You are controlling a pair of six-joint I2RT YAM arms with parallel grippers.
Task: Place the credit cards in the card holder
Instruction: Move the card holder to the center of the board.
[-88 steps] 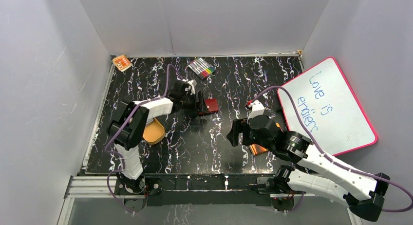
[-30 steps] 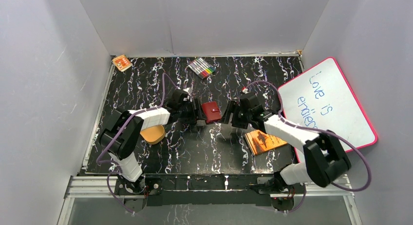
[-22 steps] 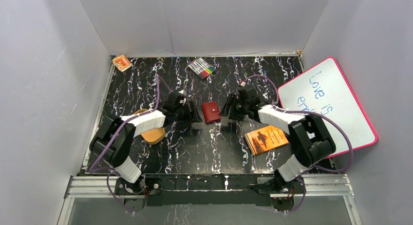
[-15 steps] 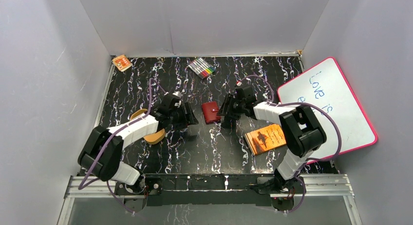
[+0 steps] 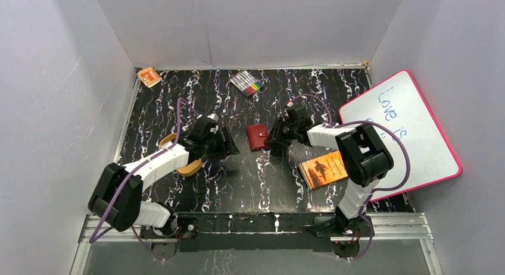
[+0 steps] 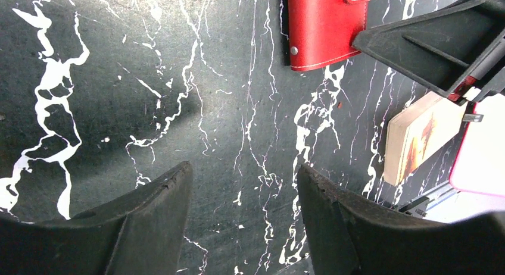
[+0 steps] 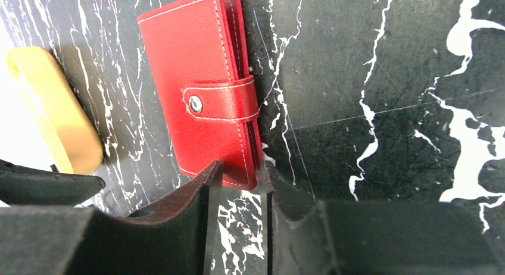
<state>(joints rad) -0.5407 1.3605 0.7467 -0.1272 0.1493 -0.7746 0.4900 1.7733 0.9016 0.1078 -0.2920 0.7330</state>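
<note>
Left claw [image 6: 244, 174] spread over my bench [image 6: 119, 78]; right claw [image 7: 241, 174] straddles the card holder [image 7: 196, 78], grip I cannot tell. Tray [image 7: 59, 120], book [image 5: 324, 168] nearby; whiteboard [image 5: 411, 126] reads "Love is".

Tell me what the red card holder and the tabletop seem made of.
Card holder: likely leather or faux leather, smooth, slight sheen; pale edge stitching, metal-looking snap. Tabletop: black with white marble-style veins, fairly matte; perhaps a printed surface, cannot tell.

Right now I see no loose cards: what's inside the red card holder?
The card holder lies shut on the table, snap tab fastened. Only its red cover shows; the inside is covered, so any cards there cannot be seen.
</note>
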